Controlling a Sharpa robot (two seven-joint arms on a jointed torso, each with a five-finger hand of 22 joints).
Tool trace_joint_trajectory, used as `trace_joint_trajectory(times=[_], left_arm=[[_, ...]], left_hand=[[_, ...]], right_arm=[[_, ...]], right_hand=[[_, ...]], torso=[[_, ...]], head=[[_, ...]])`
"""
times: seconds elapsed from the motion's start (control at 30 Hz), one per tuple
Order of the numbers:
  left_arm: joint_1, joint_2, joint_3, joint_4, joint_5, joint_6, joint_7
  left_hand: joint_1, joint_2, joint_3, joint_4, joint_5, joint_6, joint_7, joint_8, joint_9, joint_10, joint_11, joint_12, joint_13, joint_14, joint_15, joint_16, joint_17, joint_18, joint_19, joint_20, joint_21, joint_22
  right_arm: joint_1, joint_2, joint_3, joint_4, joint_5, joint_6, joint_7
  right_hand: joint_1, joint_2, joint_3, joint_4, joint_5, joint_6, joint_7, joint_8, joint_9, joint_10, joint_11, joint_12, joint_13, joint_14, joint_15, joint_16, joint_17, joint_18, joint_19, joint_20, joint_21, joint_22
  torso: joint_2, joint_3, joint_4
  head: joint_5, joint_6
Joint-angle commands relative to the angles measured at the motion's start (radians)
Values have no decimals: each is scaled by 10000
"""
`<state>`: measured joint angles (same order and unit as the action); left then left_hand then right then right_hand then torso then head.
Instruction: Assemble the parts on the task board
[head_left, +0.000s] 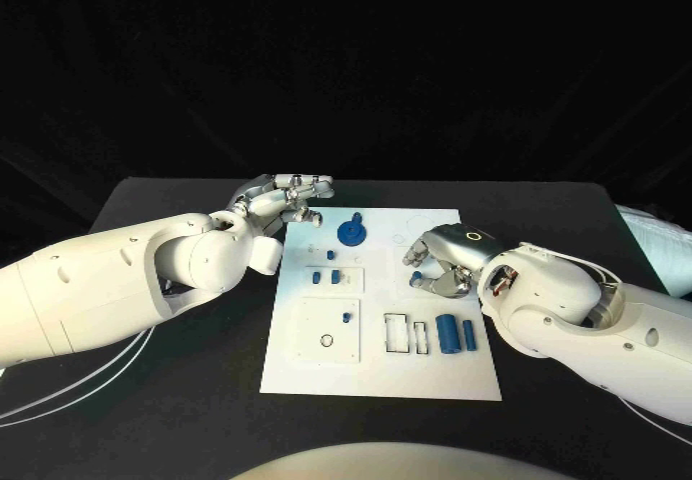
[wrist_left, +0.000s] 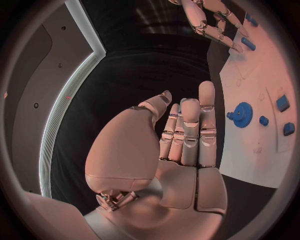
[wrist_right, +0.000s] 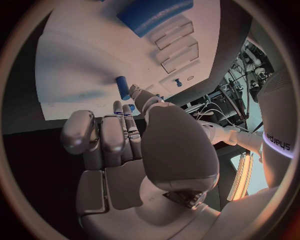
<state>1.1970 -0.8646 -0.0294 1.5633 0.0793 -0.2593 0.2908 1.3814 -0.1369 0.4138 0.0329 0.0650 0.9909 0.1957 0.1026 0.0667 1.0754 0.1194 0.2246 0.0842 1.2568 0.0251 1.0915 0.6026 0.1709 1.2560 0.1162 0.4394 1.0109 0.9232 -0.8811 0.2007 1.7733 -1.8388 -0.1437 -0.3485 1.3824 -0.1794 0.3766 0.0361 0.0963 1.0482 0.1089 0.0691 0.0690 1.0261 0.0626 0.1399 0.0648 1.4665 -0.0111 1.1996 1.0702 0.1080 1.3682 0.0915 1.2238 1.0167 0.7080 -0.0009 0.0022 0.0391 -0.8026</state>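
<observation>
The black table (head_left: 173, 400) is covered at its middle by the white task board (head_left: 378, 370). The left hand (head_left: 286, 196) is held at the board's far left corner, fingers straight, together, empty. The right hand (head_left: 440, 262) is curled over the board's right side; whether anything is held cannot be told. A blue gear (head_left: 351, 233) and small blue parts (head_left: 459, 333) are seen on the board.

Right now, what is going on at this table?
A robot is at work on a white task board with small blue parts. Its left hand is at the board's far left corner, fingers out straight, holding nothing. Its right hand is over the board's right edge, fingers curled near a small blue part; whether it grips anything cannot be told. A blue gear stands at the far end, and two blue cylinders lie near the right edge.
</observation>
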Motion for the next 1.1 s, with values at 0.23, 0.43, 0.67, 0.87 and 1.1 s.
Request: trace_joint_trajectory(times=[0.23, 0.43, 0.67, 0.87, 1.1], left_arm=[[5, 1, 7, 24, -88, 203, 62], [5, -10, 7, 23, -89, 221, 50], [5, -16, 7, 20, -133, 252, 41], [5, -16, 7, 13, -160, 286, 31], [5, -21, 7, 13, -192, 306, 25]], left_hand=[[70, 79, -25, -52, 42, -76, -3, -15, -1, -91, -8, 78, -12, -54, 30, 2, -36, 85, -16, 65, -73, -16], [90, 75, -24, -70, 43, -84, -2, -11, 1, -103, -7, 89, -12, -64, 32, 1, -49, 86, -19, 67, -76, -18], [119, 67, -24, -98, 42, -94, -1, -6, 2, -116, -6, 105, -12, -74, 32, 3, -59, 88, -21, 68, -80, -18], [204, 15, -39, -193, 36, -126, 4, 9, 6, -155, 1, 151, -14, -103, 33, 9, -94, 92, -24, 71, -84, -16], [222, 4, -44, -214, 35, -135, 6, 12, 6, -165, 2, 162, -15, -110, 34, 9, -107, 93, -25, 72, -84, -15]], right_arm=[[-33, 231, -14, -184, -49, 526, -18], [-36, 271, -21, -228, -20, 669, -50], [-36, 274, -24, -242, -50, 673, -97], [-36, 275, -25, -261, -62, 544, -111], [-36, 264, -25, -264, -69, 505, -135]], right_hand=[[116, 317, 137, 107, -141, 514, -27, 111, 54, 619, -15, 274, -5, 311, -80, 37, -35, 4, 32, -44, -5, -5], [150, 396, 285, 145, -167, 785, -2, 190, 81, 952, -27, 357, -4, 321, -85, 82, -6, -10, 75, -50, 41, 69], [183, 410, 342, 135, -164, 851, 6, 206, 86, 1041, -29, 367, -4, 324, -87, 101, 7, -10, 83, -53, 45, 74], [127, 258, 352, 156, -209, 734, 34, 101, 41, 905, -8, 234, -36, 268, -81, -54, -204, 33, -13, -55, -112, -152], [53, 92, 333, 208, -258, 568, 67, -21, -5, 612, 41, 36, -42, 219, -70, -180, -362, 70, -126, -51, -294, -381]], torso=[[14, 1, 3], [7, 1, -8], [6, 5, -13], [3, 4, -7], [4, 3, -12]], head=[[-11, -32], [-16, -61], [-17, -81], [-41, -64], [-59, -74]])
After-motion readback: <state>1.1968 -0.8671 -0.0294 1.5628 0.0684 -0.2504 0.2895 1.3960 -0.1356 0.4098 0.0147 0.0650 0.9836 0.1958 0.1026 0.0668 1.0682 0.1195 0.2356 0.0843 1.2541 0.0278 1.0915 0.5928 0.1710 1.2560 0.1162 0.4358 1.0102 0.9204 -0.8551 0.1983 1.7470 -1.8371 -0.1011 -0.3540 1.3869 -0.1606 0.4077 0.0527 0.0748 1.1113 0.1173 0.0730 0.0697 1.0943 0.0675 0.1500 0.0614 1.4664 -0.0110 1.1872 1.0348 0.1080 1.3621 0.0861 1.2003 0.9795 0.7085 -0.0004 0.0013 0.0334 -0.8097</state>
